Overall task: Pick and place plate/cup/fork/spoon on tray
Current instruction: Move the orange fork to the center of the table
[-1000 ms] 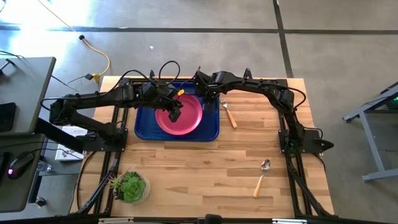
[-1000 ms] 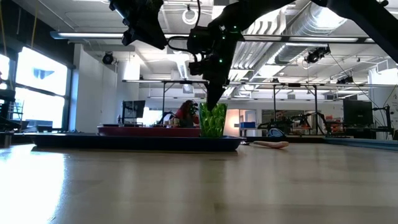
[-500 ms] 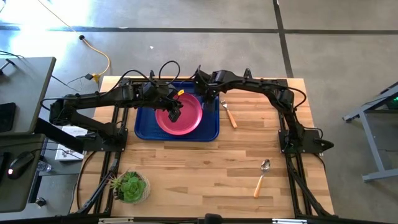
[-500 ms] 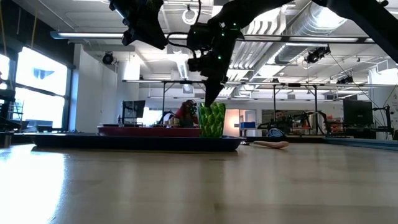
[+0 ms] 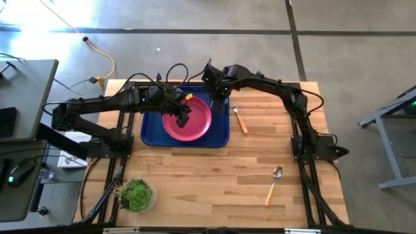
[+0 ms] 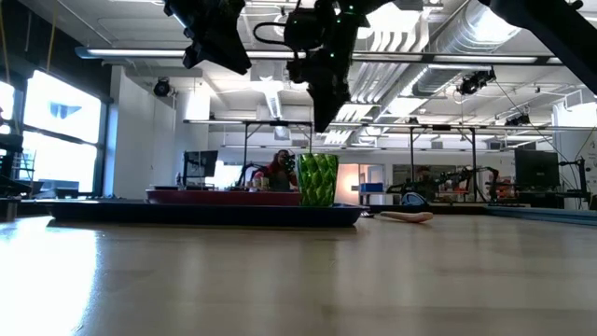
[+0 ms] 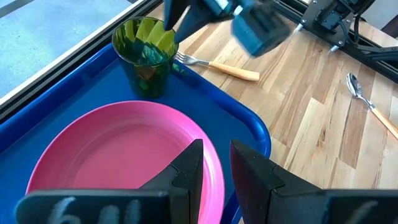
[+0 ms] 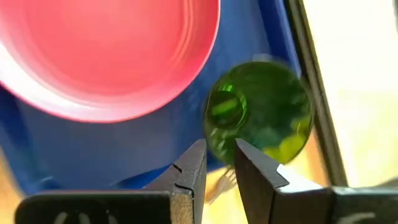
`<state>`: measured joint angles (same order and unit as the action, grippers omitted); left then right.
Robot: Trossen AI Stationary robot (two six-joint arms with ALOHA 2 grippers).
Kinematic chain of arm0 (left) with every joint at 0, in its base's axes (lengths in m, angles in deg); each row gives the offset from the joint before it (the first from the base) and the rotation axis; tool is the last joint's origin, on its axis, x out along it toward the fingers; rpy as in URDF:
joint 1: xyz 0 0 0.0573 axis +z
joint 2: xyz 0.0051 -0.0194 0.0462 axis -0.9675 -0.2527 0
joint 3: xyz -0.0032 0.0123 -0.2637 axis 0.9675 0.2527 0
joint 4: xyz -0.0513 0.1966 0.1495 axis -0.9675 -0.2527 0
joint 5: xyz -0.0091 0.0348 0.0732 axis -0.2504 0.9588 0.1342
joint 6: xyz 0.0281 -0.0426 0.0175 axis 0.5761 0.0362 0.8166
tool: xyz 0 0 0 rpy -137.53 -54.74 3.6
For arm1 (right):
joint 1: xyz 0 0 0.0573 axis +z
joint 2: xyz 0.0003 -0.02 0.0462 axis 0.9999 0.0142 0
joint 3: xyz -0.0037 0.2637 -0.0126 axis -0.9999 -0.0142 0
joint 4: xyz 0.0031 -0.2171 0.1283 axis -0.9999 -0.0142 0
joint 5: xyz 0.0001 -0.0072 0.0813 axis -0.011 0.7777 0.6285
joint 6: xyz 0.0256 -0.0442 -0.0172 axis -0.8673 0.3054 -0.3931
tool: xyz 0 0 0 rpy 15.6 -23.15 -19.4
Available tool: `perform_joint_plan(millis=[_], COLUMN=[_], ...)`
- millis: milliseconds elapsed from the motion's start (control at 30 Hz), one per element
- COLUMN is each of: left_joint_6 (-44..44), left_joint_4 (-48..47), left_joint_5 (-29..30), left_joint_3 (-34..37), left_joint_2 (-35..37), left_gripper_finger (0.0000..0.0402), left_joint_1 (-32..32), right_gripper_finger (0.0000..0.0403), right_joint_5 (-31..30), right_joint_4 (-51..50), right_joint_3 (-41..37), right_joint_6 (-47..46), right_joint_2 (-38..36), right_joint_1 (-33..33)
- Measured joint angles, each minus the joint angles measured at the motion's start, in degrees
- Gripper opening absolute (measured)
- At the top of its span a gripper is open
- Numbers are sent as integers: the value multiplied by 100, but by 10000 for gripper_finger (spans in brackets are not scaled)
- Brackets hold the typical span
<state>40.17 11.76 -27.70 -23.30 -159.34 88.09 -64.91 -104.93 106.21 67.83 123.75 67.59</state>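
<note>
Cup stands upright in a corner of the tray, on the side nearest the fork, just beside the plate and free of any grip. Plate lies flat on the tray. Fork rests on the table just outside the tray rim; spoon lies well apart, toward the table's near right. Right gripper hangs above the cup, clear of it, fingers nearly together and holding nothing. Left gripper hovers over the plate, fingers likewise close-set and empty. Potted succulent sits at the near left.
</note>
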Motion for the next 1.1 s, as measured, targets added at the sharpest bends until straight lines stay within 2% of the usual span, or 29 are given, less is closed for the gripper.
perform_joint_plan(millis=[167,500,767,1100], left_joint_6=[91,251,407,501], left_joint_4=[-77,-208,-213,-208], left_joint_5=[-2,-4,-5,-11], left_joint_3=[0,0,0,-2], left_joint_2=[0,0,0,4], left_gripper_finger=[69,69,69,69], left_joint_1=[-1,-2,-2,0], right_gripper_finger=[74,74,74,74], right_joint_5=[283,290,165,-525], right_joint_4=[-767,-1928,-1934,-1926], right_joint_3=[253,276,275,263], right_joint_6=[-872,-1716,-2323,-2894], right_joint_2=[0,0,-5,-488], right_joint_1=[162,815,1395,1940])
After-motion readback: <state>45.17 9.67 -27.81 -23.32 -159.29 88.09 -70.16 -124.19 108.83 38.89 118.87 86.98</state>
